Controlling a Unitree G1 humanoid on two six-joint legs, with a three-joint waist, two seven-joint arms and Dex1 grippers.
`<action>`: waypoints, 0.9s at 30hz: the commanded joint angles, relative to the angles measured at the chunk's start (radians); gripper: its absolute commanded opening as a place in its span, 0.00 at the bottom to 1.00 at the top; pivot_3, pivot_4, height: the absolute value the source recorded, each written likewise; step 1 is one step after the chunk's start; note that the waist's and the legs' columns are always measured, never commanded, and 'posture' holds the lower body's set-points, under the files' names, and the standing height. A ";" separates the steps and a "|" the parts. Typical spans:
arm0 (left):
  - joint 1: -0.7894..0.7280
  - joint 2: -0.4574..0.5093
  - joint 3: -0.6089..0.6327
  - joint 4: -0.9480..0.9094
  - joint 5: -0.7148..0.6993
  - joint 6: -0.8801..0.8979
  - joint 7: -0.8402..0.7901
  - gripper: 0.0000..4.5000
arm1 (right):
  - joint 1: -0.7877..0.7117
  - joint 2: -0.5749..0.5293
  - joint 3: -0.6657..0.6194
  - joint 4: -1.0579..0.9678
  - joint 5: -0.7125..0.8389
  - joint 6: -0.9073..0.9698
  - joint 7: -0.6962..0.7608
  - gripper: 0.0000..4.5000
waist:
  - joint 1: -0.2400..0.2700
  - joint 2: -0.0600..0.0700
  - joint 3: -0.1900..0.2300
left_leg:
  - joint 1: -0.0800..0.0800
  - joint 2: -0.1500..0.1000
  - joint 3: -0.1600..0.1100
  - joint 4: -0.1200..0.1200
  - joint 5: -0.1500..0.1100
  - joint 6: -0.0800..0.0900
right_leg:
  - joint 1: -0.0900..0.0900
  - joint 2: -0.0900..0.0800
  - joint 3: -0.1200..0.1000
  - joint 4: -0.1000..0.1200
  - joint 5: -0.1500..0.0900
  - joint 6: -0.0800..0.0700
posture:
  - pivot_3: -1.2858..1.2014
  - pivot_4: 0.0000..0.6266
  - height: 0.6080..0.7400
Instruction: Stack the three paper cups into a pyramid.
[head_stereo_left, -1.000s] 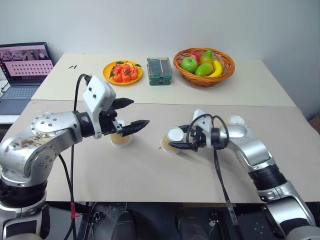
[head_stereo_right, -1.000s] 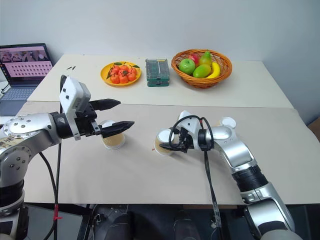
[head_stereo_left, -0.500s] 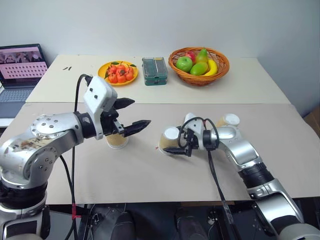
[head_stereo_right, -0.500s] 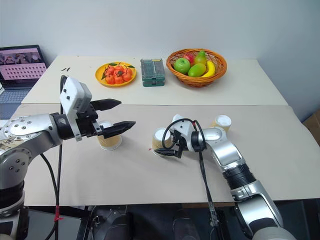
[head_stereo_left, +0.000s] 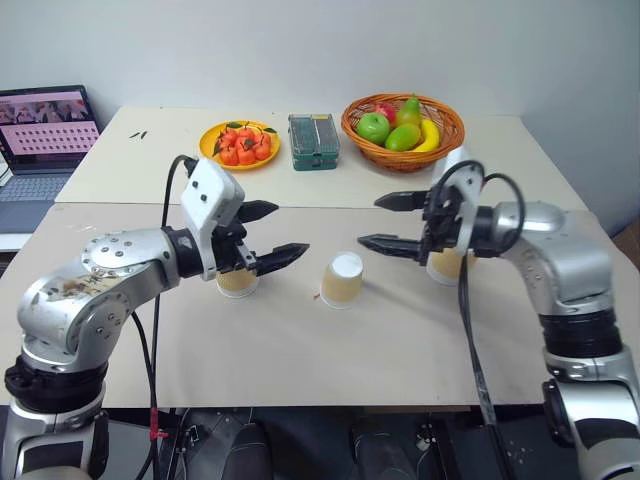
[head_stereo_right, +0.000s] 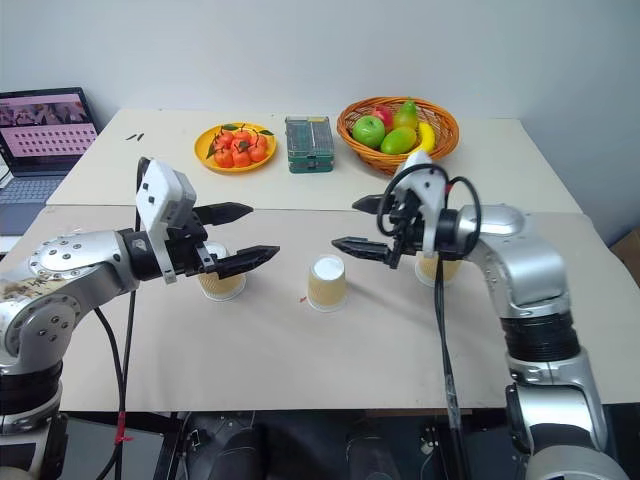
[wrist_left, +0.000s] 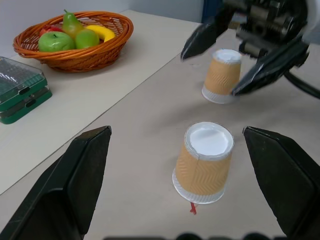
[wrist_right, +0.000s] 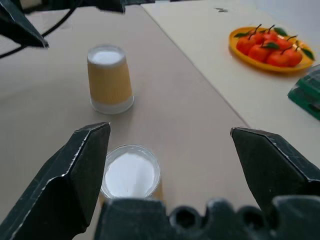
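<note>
Three paper cups stand upside down, white bases up, on the tan desk (head_stereo_left: 300, 360), each apart from the others; no cup rests on another.

The left tool (head_stereo_left: 272, 235) is released: its two black fingers are spread wide and grasp nothing. It hangs above the desk, pointing toward the middle of the row. The left cup (head_stereo_left: 237, 281) stands directly below and behind this tool, partly hidden by its fingers.

The middle cup (head_stereo_left: 342, 280) stands between the two tools, lower than both and touched by neither. In the left wrist view it sits framed in the gap between the left tool's fingers (wrist_left: 75, 185), with a small red mark (wrist_left: 192, 208) on the desk at its rim.

The right tool (head_stereo_left: 390, 222) is released as well, with fingers wide apart and empty, raised above the desk and pointing toward the left tool. The right cup (head_stereo_left: 447, 262) stands just behind and below this tool, largely hidden by the wrist and its black cable.

Beyond both tools, on the far desk, lie an orange plate of small red-orange fruit (head_stereo_left: 244, 143), a green case (head_stereo_left: 314, 141) and a wicker fruit basket (head_stereo_left: 404, 122). A laptop (head_stereo_left: 45, 140) stands far out beyond the left tool.
</note>
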 joint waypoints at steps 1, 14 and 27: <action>-0.024 -0.005 0.002 -0.005 0.005 -0.032 -0.014 1.00 | -0.019 -0.081 -0.097 -0.018 0.011 0.016 -0.028 1.00 | 0.003 0.000 0.000 | 0.000 0.000 0.000 0.000 0.000 0.000 | 0.000 0.000 0.000 0.000 0.000 0.000 | 0.52 0.24 0.99; -0.072 -0.026 -0.042 0.046 0.016 -0.050 -0.054 1.00 | 0.381 -0.180 -0.385 0.101 -0.062 -0.109 -0.190 1.00 | 0.016 -0.001 0.000 | 0.000 -0.001 0.000 0.001 -0.002 0.001 | 0.001 -0.001 0.000 -0.001 -0.001 0.001 | 0.52 0.24 0.99; -0.087 -0.017 -0.043 0.048 0.030 -0.047 -0.065 1.00 | 0.350 -0.111 -0.314 0.244 -0.070 -0.203 -0.162 1.00 | 0.013 0.000 0.000 | 0.001 -0.001 0.000 0.001 -0.002 0.001 | 0.002 -0.001 0.000 -0.001 -0.001 0.001 | 0.52 0.24 0.99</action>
